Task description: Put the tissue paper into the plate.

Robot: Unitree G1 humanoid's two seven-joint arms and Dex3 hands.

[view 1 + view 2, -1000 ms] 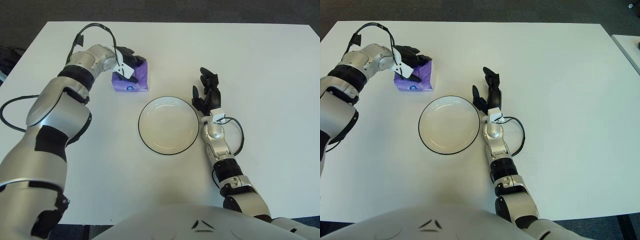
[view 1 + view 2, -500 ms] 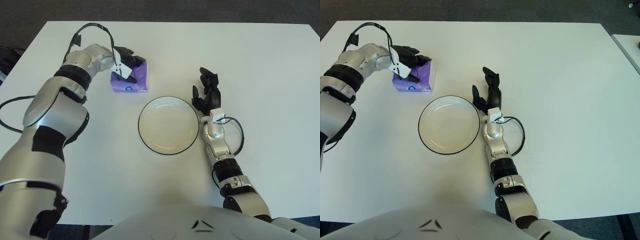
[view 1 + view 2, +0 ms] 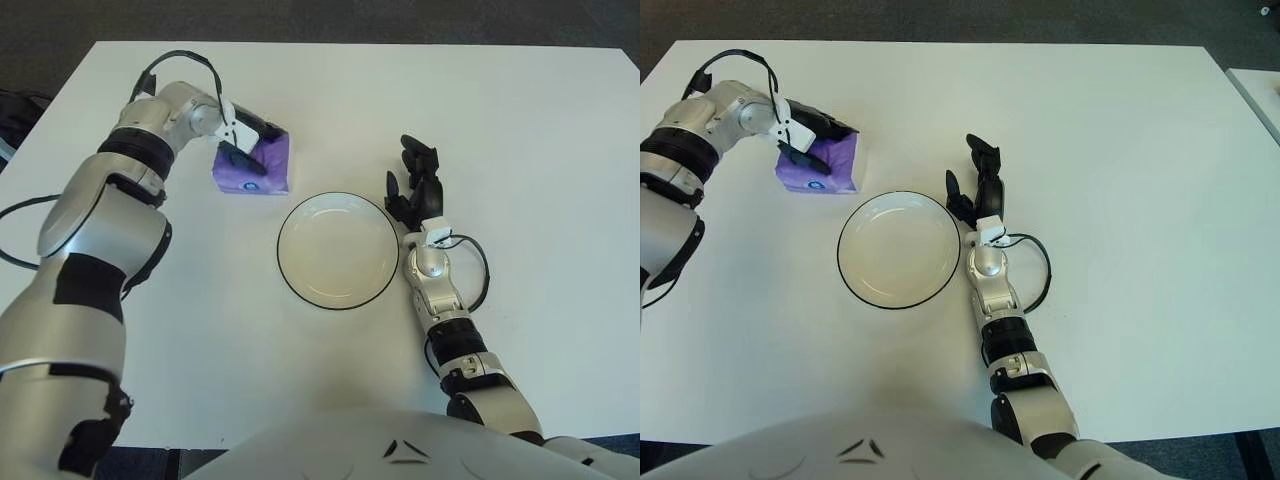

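The left hand (image 3: 243, 143) is closing on the tissue pack (image 3: 254, 165) at the far left of the tabletop (image 3: 520, 130), its dark fingers (image 3: 262, 130) reaching across the pack's top while the thumb presses in from the near side. Compared with a second ago, the wrist is pulling back toward the robot's left, and the pack is going with it: it is now sitting a little further left and is turned slightly, with more of its purple top showing past the fingers. That shift suggests the grip is actually taking hold rather than merely resting on the pack, though whether the pack is already clear of the tabletop cannot be told from these views.

The pack is lying just beyond the plate's (image 3: 338, 250) upper left edge, near it but not touching, and the plate is holding nothing. So the carry is not yet done; the hand is needing only a short sweep to the right and toward the robot to bring the pack over the rim.

The right hand (image 3: 415, 188) is showing just beside the plate's right edge, fingers loosely spread and holding nothing, unchanged across the second. It is sitting close enough to the rim to matter only if the pack is overshooting.
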